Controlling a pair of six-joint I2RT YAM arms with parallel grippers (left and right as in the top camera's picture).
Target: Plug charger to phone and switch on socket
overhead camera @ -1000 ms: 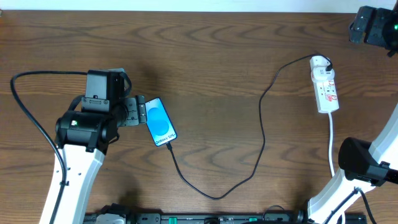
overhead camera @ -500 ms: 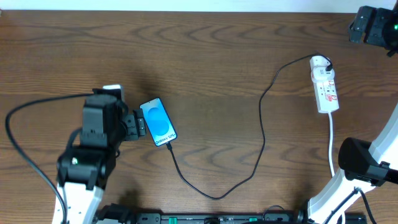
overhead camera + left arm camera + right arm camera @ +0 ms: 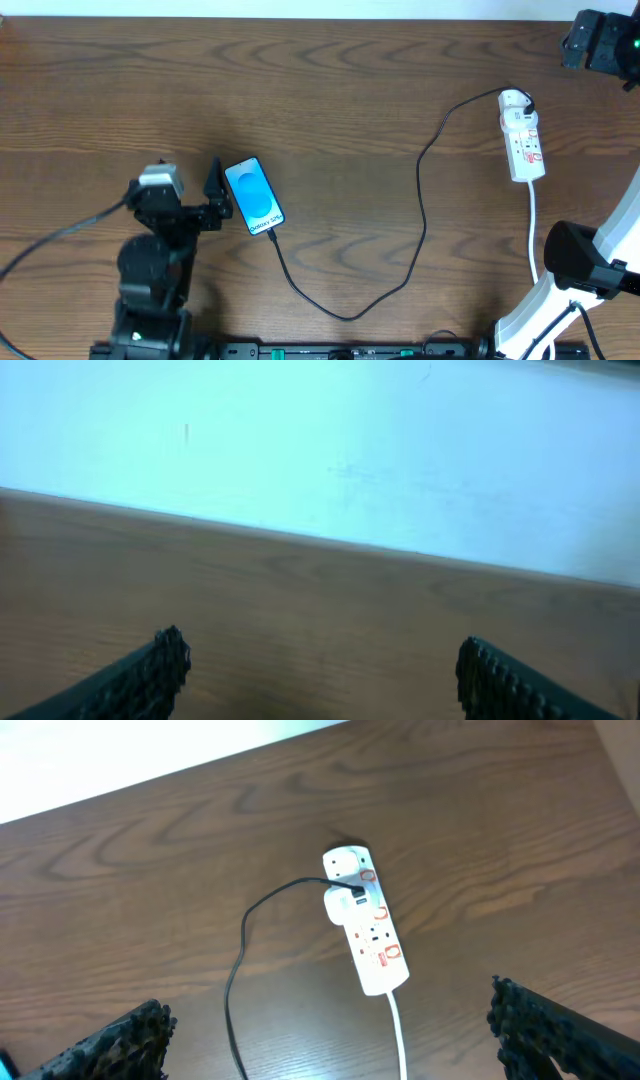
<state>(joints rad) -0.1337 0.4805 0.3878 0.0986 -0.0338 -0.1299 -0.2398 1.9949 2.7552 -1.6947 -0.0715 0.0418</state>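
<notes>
Toward 9 o'clock on the desk [image 3: 330,60] lies the phone [image 3: 254,196], blue screen up. Just beside it, at its 9 o'clock, the left end effector [image 3: 217,195] has its fingers apart with nothing between them. The charger [image 3: 421,195] meets the phone's 5 o'clock end, loops toward 6 o'clock and climbs to the socket [image 3: 523,135] at 2 o'clock. The right end effector [image 3: 325,1020] hangs above the socket, fingers spread wide and empty.

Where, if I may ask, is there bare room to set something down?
Bare table: the far band beyond the phone, and between phone and charger cable. Crowded: left of the phone by the left fingers, and around the power strip.
</notes>
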